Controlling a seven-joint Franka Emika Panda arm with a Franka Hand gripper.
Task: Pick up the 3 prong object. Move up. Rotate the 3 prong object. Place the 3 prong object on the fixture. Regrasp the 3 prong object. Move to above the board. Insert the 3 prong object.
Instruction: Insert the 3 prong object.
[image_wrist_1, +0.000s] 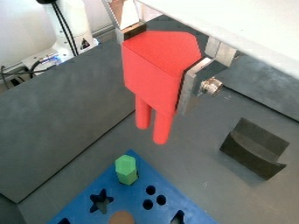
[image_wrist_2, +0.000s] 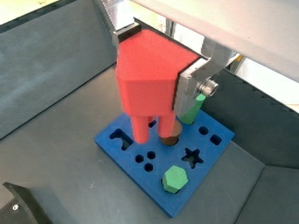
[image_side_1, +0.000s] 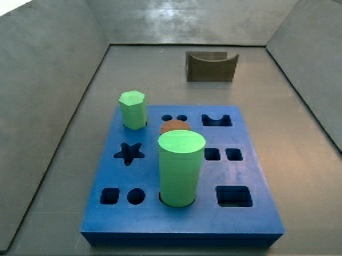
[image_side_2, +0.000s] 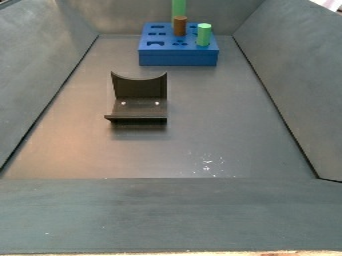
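In both wrist views my gripper (image_wrist_1: 158, 74) (image_wrist_2: 158, 70) is shut on the 3 prong object (image_wrist_1: 155, 66) (image_wrist_2: 149, 74), a red-orange piece. Silver fingers (image_wrist_1: 194, 83) (image_wrist_2: 193, 86) press its two sides and its prongs point down. It hangs in the air, well above the blue board (image_wrist_1: 79, 210) (image_wrist_2: 117, 140) (image_side_1: 201, 215) (image_side_2: 181, 55), touching nothing. The fixture (image_wrist_1: 254, 147) (image_wrist_2: 17, 206) (image_side_1: 210, 65) (image_side_2: 136, 100) stands bare on the grey floor, away from the board. Neither side view shows the gripper or the held piece.
A green hexagonal peg (image_wrist_1: 126, 168) (image_wrist_2: 176, 179) (image_side_1: 132, 108) (image_side_2: 205, 33) and a big green cylinder (image_wrist_2: 191, 109) (image_side_1: 181, 168) (image_side_2: 178, 8) stand in the board. An orange-brown round piece (image_side_1: 174, 125) sits in another hole. Grey walls (image_side_1: 80, 90) enclose the floor.
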